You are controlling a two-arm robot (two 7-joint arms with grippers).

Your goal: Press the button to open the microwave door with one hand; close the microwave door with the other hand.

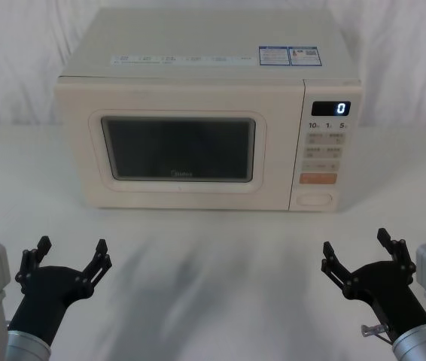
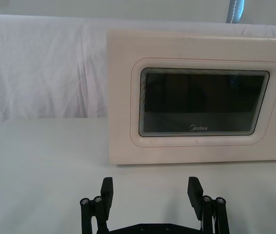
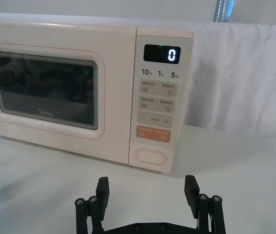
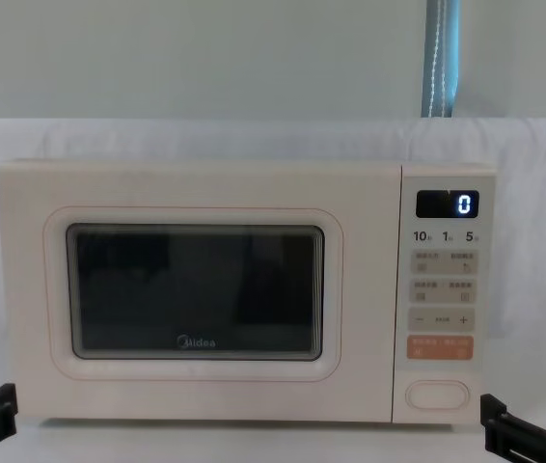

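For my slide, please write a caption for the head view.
Closed microwave door, button unpressed; left gripper and right gripper open, waiting near.

Bright, even light — soft shadows, sharp

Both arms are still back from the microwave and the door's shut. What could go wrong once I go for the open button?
1. The button sits directly below the orange key; a high approach by the right gripper might press that instead.
2. The door may swing out toward the left gripper waiting in front.
3. A hard push could slide the microwave back on the white table.
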